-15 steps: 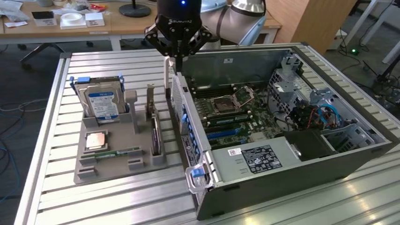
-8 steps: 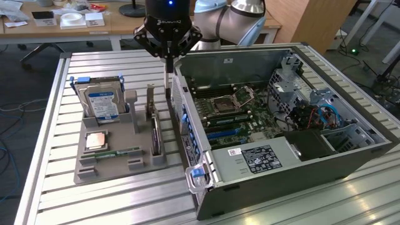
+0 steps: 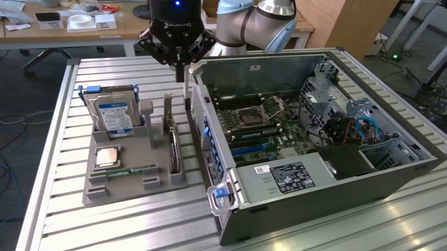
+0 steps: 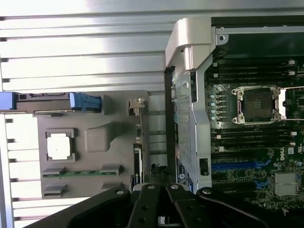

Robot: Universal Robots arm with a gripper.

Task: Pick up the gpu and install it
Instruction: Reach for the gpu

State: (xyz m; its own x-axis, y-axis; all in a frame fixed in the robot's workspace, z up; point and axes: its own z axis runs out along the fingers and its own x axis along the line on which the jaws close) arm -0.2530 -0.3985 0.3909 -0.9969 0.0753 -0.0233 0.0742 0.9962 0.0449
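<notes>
GPU (image 3: 171, 141) parked on edge in the grey tray (image 3: 122, 185), just beside the PC case (image 3: 237, 219).
Hand (image 3: 180, 73) hovers above it, pinched shut on nothing. Dropping like that, I reckon it jabs the card's edge or clips the case wall.

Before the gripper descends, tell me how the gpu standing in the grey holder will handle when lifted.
The gpu is a thin board standing on edge in the grey holder, so probably stiff and light, yet apt to tip if nudged sideways. Its metal bracket likely makes one end heavier.
</notes>
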